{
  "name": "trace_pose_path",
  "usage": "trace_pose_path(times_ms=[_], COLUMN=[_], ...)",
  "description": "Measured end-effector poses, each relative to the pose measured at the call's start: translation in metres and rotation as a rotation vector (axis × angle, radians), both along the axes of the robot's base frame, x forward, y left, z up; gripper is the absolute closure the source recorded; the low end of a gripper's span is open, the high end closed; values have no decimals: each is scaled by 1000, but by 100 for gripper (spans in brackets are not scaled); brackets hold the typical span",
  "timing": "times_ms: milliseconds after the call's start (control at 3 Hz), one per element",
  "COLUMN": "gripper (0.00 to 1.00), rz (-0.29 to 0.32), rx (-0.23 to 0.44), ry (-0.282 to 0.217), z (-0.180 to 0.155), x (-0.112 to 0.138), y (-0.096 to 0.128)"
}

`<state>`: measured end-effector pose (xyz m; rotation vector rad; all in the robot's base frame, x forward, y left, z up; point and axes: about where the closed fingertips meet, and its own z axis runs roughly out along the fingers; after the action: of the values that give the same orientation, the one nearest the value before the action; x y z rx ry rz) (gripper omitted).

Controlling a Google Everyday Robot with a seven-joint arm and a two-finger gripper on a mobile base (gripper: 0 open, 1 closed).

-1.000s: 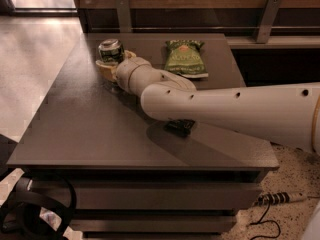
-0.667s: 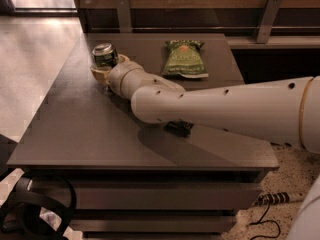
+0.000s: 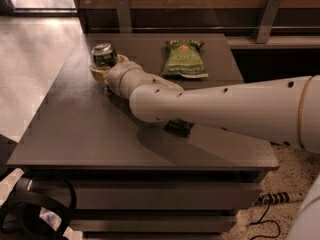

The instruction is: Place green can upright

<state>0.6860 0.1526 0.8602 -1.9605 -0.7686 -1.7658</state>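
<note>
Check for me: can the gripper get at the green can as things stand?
Probably yes. The gripper is right at the green can near the table's far left corner, with nothing between them; the snack bag lies well off to the side.

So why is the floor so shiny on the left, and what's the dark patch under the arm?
Camera view: bright light glares off the floor at left; the dark patch is the arm's shadow on the table; the gripper sits at the green can, far-left corner.
</note>
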Motion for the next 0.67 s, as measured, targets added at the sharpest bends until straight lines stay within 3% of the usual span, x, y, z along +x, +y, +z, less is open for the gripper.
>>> trace_pose_path(times_ms=[667], gripper=[12], rz=[3], rx=[3], ry=[-7], z=[6], x=[-2], y=[2])
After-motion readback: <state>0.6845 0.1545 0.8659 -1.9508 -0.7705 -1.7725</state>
